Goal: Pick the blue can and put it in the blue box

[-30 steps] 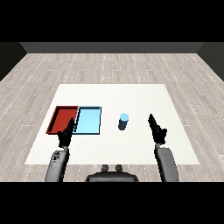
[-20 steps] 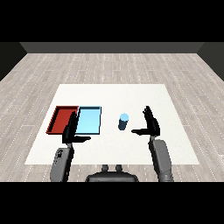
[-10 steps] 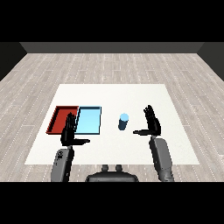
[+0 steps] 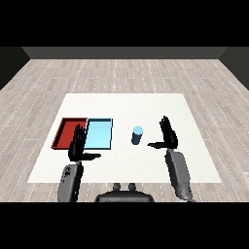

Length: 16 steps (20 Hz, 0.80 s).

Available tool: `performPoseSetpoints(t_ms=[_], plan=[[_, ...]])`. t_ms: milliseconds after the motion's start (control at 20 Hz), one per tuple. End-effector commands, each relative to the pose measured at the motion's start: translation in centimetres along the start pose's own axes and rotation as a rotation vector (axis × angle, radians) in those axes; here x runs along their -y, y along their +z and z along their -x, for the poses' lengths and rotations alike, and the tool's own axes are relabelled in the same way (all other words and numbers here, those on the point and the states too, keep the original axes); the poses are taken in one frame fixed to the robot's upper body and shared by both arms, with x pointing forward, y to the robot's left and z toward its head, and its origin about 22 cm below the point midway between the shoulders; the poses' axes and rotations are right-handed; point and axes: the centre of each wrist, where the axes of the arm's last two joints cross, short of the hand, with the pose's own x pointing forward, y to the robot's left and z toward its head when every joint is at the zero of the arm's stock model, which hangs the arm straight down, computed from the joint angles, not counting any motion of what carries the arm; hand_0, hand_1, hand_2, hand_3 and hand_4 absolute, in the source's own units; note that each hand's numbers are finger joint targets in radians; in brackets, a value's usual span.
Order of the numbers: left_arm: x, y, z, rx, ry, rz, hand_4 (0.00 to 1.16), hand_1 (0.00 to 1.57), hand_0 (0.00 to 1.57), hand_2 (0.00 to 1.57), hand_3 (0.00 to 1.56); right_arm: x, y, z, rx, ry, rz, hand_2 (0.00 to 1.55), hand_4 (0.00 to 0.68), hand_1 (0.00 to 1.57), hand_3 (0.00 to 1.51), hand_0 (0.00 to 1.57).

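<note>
Blue, smooth and cylindrical, the can point(image 4: 137, 134) stands upright on the white table point(image 4: 126, 104), between the blue tray point(image 4: 99, 133) and my right hand point(image 4: 168, 134). That hand is spread open, thumb toward the can, set to wrap it. My left hand point(image 4: 78, 145) hangs open over the trays' near edge.

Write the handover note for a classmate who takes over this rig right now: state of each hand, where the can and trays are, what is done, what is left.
Right hand: open, fingers straight, just right of the blue can, not touching it.
Left hand: open, holding nothing, over the near edges of the trays.
Can: upright on the table, right of the light blue tray; red tray lies further left.
Done: nothing picked yet.
Left: grasp the can, carry it left, set it in the light blue tray.
</note>
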Motion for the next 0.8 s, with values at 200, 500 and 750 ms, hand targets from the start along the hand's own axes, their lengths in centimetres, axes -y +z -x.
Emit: performPoseSetpoints(t_ms=[200, 500, 750], plan=[[-1.3, -1.2, 2.2, -0.003, 0.044, 0.005, 0.00, 0.00, 0.00, 0.00, 0.00, -0.4, -1.6, 1.5, -0.059, -0.061, 0.012, 0.00, 0.000, 0.00, 0.00, 0.00], [0.0, 1.2, 1.2, 0.019, 0.014, -0.019, 0.00, 0.00, 0.00, 0.00, 0.00, -0.4, -2.3, 3.7, -0.108, -0.085, 0.038, 0.00, 0.000, 0.00, 0.00, 0.00], [-1.0, -1.4, -0.1, 0.013, 0.015, -0.001, 0.00, 0.00, 0.00, 0.00, 0.00, -2.0, -2.0, 3.9, -0.131, -0.099, 0.043, 0.00, 0.000, 0.00, 0.00, 0.00]])
